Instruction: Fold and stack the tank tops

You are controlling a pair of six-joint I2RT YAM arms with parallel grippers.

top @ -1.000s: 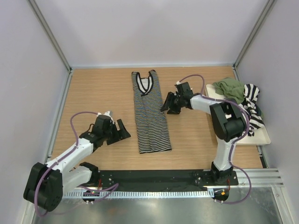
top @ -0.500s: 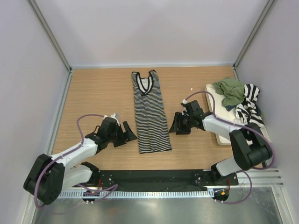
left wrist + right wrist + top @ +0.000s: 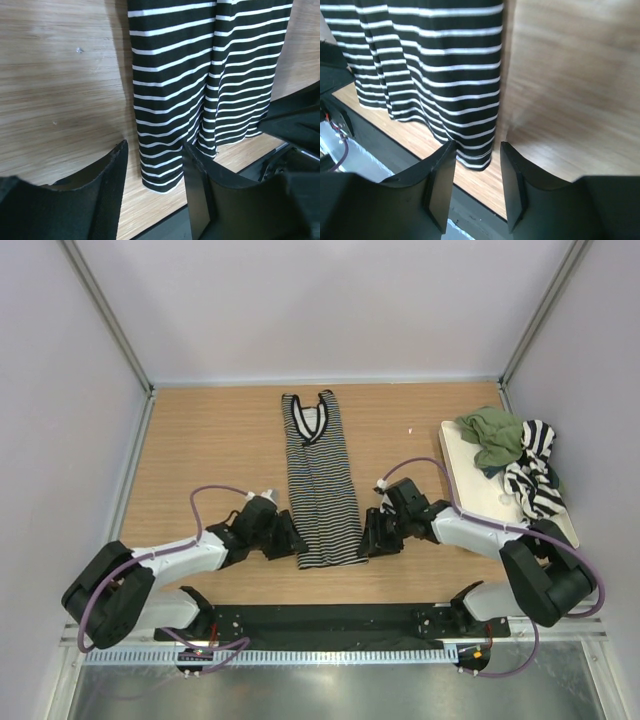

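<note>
Pinstripe top (image 3: 320,490) lies flat and lengthwise mid-surface (image 3: 210,450), folded into a narrow strip. V-neck is at the far end and hem at the near end, close to the black base rail.

Left pincer (image 3: 294,545): low over the wood at the hem's left corner. Wrist view: jaws stand partway apart, and that corner of the striped cloth lies in the gap between the two fingers (image 3: 107,185). One finger is over bare wood just outside the cloth edge, the other over the cloth. Nothing is pinched. Cannot tell whether the tips touch the fabric.

Right pincer (image 3: 368,542): mirrors this at the hem's right corner. Wrist view: jaws partway apart, the cloth corner sitting in the gap, one finger on the wood side and one on the cloth side. No grip on it either. Contact with the cloth cannot be judged.

Both arms reach inward from the sides, so the two pincers flank the near end of the strip.

Tray (image 3: 470,478): at the right edge of the surface, well apart from the pinstripe top. Green top (image 3: 492,437) is bunched on its far end. Broad-stripe top (image 3: 535,485) is crumpled just beside it, touching it and draped along the tray's right side. Both are unfolded.
</note>
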